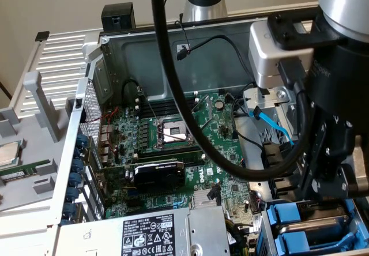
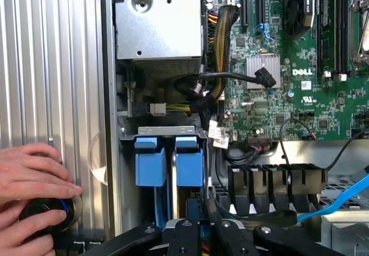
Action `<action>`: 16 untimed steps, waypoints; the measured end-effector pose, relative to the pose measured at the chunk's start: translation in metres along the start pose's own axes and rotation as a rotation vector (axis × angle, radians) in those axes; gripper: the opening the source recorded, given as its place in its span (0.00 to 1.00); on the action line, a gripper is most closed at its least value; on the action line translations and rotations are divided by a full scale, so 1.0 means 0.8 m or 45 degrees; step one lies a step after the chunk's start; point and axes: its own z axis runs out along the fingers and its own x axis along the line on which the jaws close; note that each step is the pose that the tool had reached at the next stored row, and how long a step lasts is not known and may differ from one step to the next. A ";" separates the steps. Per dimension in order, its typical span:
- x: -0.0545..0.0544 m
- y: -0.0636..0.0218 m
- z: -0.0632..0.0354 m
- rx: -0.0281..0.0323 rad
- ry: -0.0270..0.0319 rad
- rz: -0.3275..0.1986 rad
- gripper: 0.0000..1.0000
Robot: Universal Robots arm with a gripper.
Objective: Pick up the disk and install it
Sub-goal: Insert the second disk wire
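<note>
Exterior view: the open grey metal computer case lay with its green motherboard exposed, and the silver power-supply box with a black label sat at the near edge. The black arm-mounted gripper hung low over the drive bay at the exterior view's right, just above the blue plastic carriers. Whether its claw was wide, narrow or holding anything could not be told from here. Wrist view: two blue carrier tabs stood side by side in the grey metal drive cage, with the gripper's black linkage close against them at the frame edge; the fingertips were hidden, so the claw's state stayed unclear. The disk itself, presumably sitting edge-on in one of those carriers, showed no label or metal face. A person's hand rested on a black round knob outside the case. Judgement: the disk appeared to be in or at the bay already; seating unconfirmed.
</note>
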 end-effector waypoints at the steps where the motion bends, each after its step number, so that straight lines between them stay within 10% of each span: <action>1: 0.000 0.000 0.000 0.0027 -0.0003 0.000 0.16; 16: 0.001 0.000 0.007 0.0120 -0.0104 0.001 0.16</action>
